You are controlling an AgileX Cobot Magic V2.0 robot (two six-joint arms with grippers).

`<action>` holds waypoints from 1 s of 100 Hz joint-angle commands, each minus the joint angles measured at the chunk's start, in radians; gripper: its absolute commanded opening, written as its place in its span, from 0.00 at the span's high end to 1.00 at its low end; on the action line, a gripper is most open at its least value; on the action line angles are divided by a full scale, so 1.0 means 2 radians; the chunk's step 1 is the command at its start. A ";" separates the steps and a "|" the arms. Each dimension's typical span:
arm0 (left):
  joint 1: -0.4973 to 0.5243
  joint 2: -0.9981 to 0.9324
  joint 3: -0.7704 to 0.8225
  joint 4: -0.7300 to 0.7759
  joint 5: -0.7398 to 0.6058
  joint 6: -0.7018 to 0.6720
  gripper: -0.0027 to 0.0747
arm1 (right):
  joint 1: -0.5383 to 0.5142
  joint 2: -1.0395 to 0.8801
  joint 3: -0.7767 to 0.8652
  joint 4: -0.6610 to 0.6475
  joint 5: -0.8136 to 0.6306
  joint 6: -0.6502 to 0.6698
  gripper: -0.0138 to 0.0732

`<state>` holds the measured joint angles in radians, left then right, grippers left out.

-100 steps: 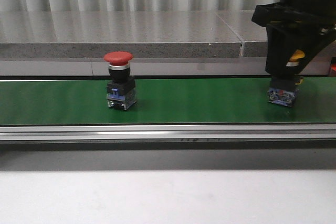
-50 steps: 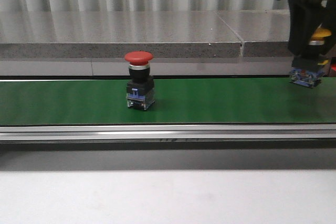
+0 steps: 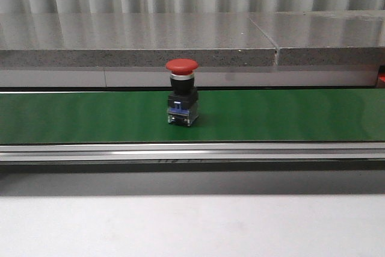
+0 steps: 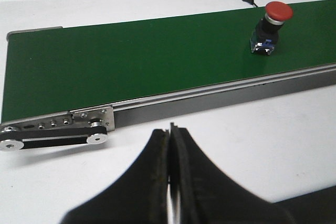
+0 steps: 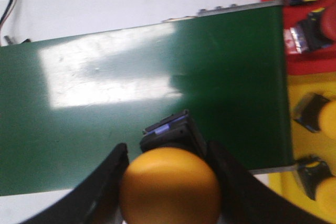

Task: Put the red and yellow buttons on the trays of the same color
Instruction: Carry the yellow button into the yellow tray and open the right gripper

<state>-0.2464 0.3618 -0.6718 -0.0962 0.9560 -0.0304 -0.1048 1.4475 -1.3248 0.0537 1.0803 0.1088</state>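
Red button (image 3: 181, 91) carried rightward, right end effector (image 5: 167, 182) gripping yellow button (image 5: 169, 184), wrist-only

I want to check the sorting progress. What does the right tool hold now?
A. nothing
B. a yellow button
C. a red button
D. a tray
B: in the right wrist view the right tool is closed around a yellow button, raised above the green belt, while the red button stands alone on the belt.
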 commanded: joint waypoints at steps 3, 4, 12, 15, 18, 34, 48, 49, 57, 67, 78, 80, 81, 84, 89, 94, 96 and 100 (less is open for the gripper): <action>-0.004 0.004 -0.012 -0.008 -0.031 0.000 0.99 | -0.044 -0.030 -0.017 -0.005 -0.001 0.002 0.65; -0.004 0.004 -0.012 -0.008 -0.031 0.000 0.99 | -0.050 -0.032 -0.017 -0.006 0.001 0.002 0.65; -0.004 0.004 -0.012 -0.008 -0.031 0.000 0.99 | -0.086 -0.036 -0.017 -0.011 0.005 0.002 0.65; -0.004 0.004 -0.012 -0.008 -0.031 0.000 0.99 | -0.098 -0.037 -0.017 -0.014 0.005 0.002 0.65; -0.004 0.004 -0.012 -0.008 -0.031 0.000 0.99 | -0.114 -0.038 -0.017 -0.016 0.005 0.002 0.65; -0.004 0.004 -0.012 -0.008 -0.031 0.000 0.99 | -0.178 -0.038 -0.016 -0.020 0.017 0.002 0.65; -0.004 0.004 -0.012 -0.008 -0.031 0.000 0.99 | -0.230 -0.038 -0.004 -0.032 0.012 0.002 0.65; -0.004 0.004 -0.012 -0.008 -0.031 0.000 0.99 | -0.237 -0.038 -0.001 -0.033 0.009 0.002 0.65; -0.004 0.004 -0.012 -0.008 -0.031 0.000 0.99 | -0.261 -0.038 0.017 -0.035 -0.008 0.004 0.65; -0.004 0.004 -0.012 -0.008 -0.031 0.000 0.99 | -0.289 -0.038 0.045 -0.035 -0.045 0.016 0.65; -0.004 0.004 -0.012 -0.008 -0.031 0.000 0.99 | -0.305 -0.038 0.083 -0.035 -0.091 0.017 0.65; -0.004 0.004 -0.012 -0.008 -0.031 0.000 0.99 | -0.306 -0.038 0.088 -0.035 -0.098 0.017 0.65; -0.004 0.004 -0.012 -0.008 -0.031 0.000 0.99 | -0.307 -0.038 0.093 -0.035 -0.105 0.017 0.65; -0.004 0.004 -0.012 -0.008 -0.031 0.000 0.99 | -0.309 -0.037 0.104 -0.035 -0.120 0.017 0.65; -0.004 0.004 -0.012 -0.008 -0.031 0.000 0.99 | -0.309 -0.037 0.123 -0.035 -0.147 0.018 0.65; -0.004 0.004 -0.012 -0.008 -0.031 0.000 0.99 | -0.309 -0.033 0.141 -0.035 -0.174 0.018 0.65; -0.004 0.004 -0.012 -0.008 -0.031 0.000 0.99 | -0.309 -0.031 0.148 -0.034 -0.183 0.018 0.65; -0.004 0.004 -0.012 -0.008 -0.031 0.000 0.99 | -0.309 -0.024 0.158 -0.027 -0.200 0.018 0.65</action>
<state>-0.2464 0.3618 -0.6718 -0.0962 0.9560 -0.0304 -0.7143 1.4129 -1.0243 -0.0097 0.8021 0.1427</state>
